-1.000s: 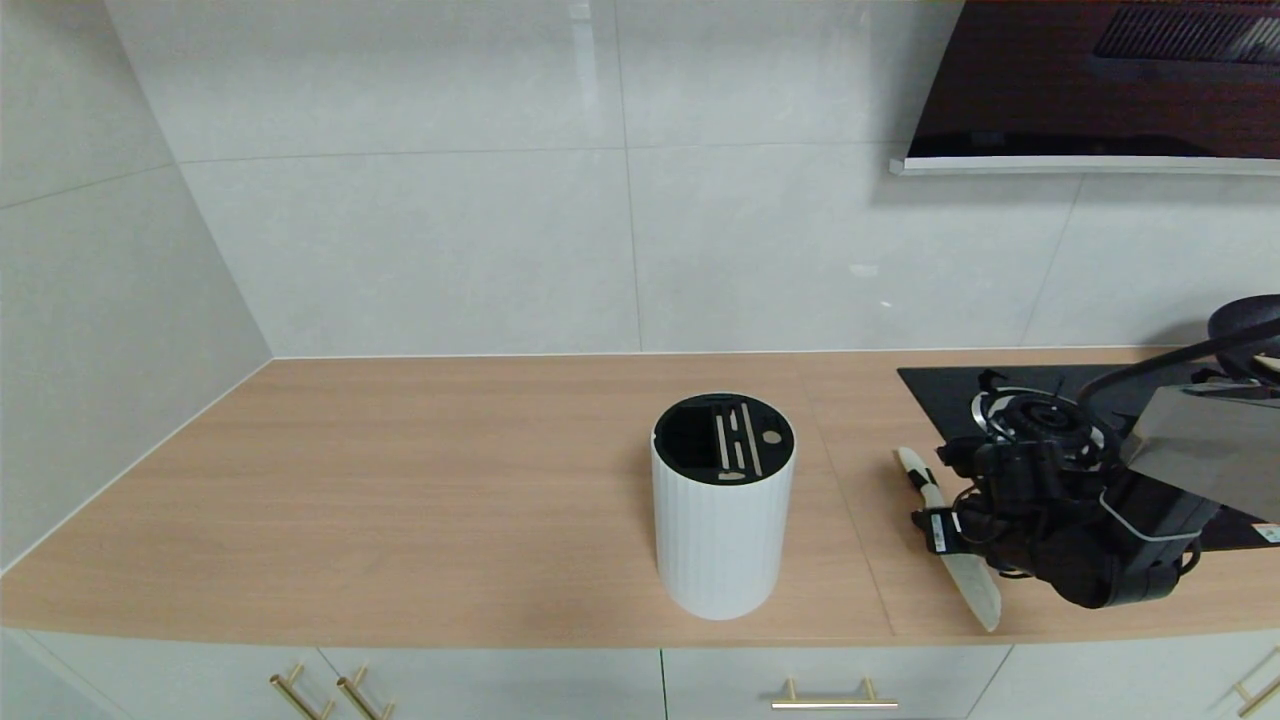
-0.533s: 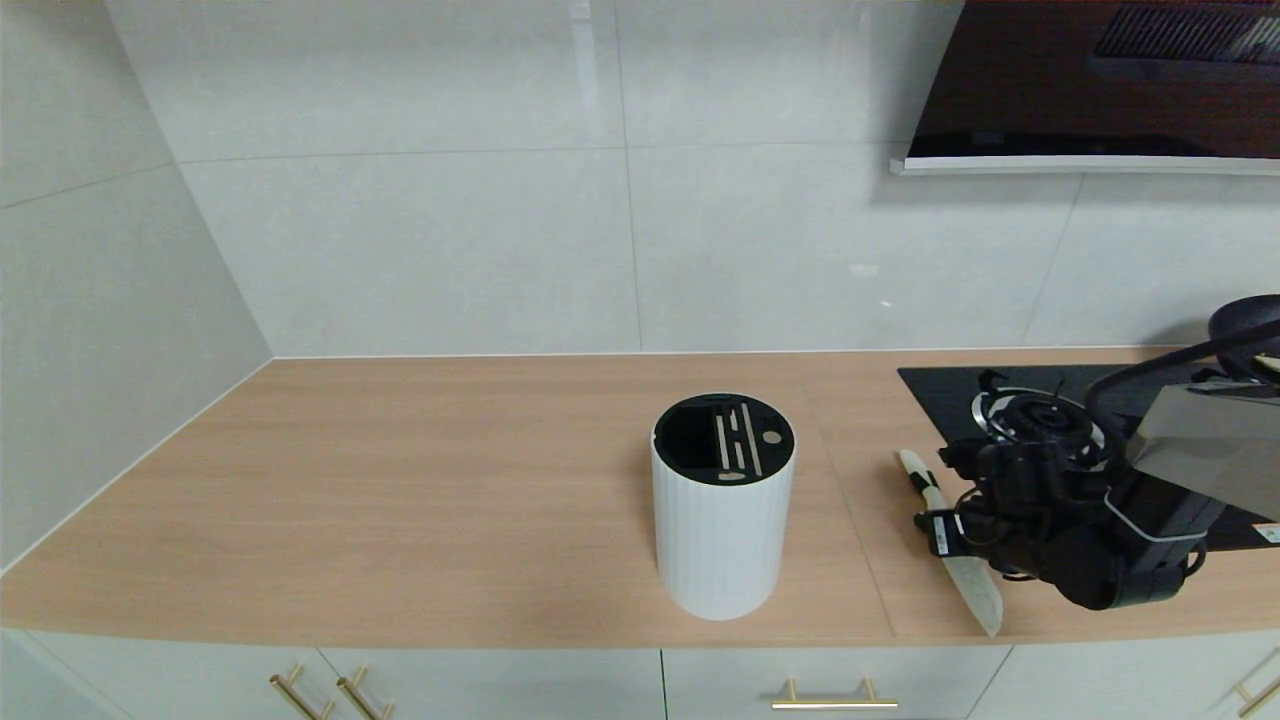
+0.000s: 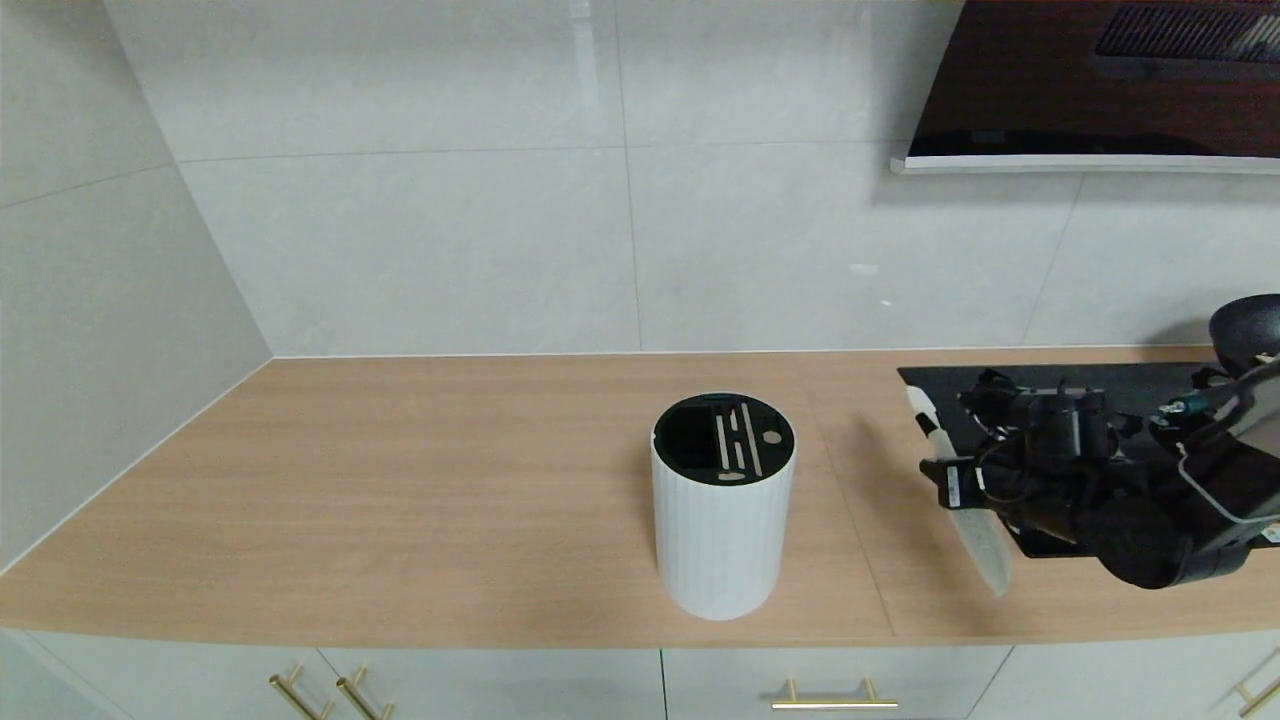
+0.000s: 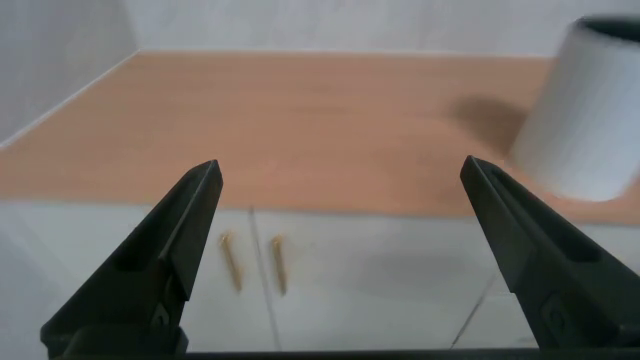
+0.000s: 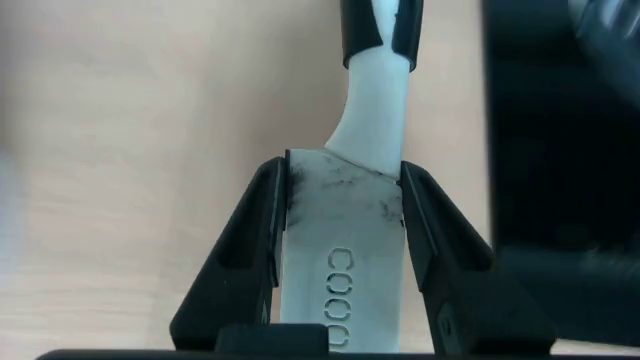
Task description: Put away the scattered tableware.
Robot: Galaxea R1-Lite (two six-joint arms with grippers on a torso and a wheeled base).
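Lifted clear of the counter (image 3: 450, 480), the knife (image 3: 980, 545) sits clamped between the right gripper's (image 3: 950, 482) jaws; tip the blade down before reaching the holder's (image 3: 720, 540) slots.

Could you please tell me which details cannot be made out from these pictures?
- Knife, right wrist view: both ends cut off by the picture's edges; in the head view the right gripper hides its middle.
- Holder, head view: its slots are too dark to see inside; left wrist view: blurred, cut off by the edge.
- Hob, head view: largely hidden behind the right arm.
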